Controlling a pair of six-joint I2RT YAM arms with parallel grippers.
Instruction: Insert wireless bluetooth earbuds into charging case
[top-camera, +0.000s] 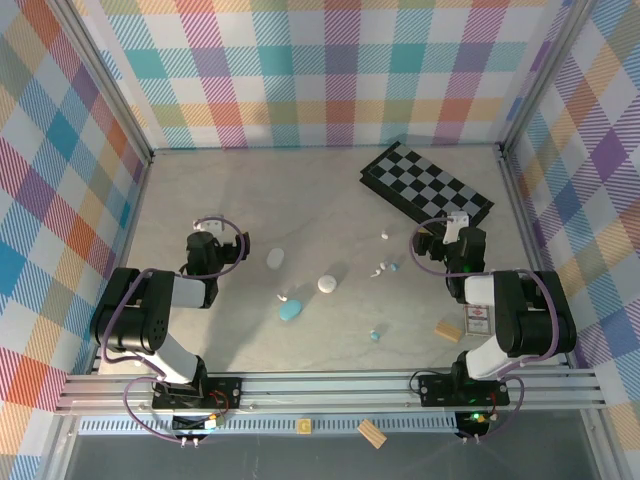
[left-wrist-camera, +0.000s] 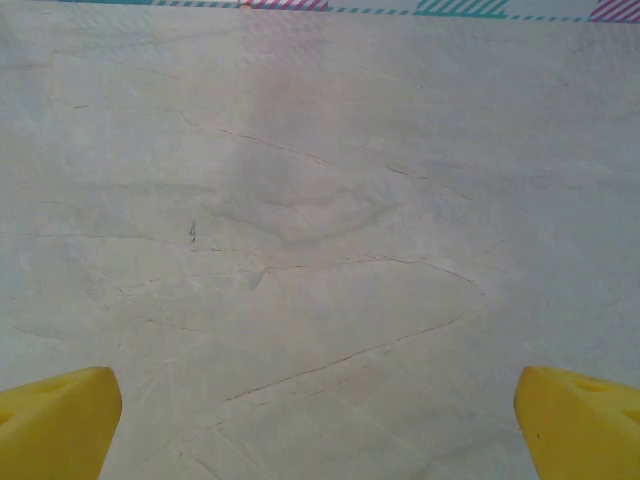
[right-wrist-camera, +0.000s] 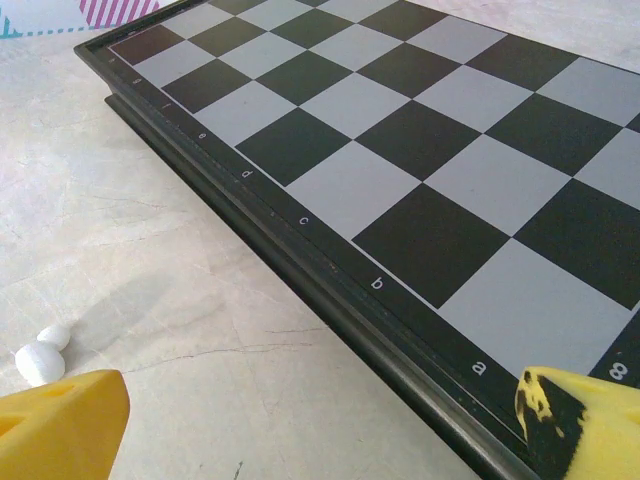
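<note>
Table under my left gripper, chessboard before my right gripper — both spread wide, gripping nothing. Cases lie mid-table between my arms; earbuds lie loose right of them — one white bud near my right gripper.

chessboard far right, earbuds before it

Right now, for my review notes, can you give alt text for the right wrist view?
A black-and-grey chessboard lies flat on the pale table, across the upper right. A white earbud sits at lower left, just beyond one yellow fingertip of the open right tool.
</note>
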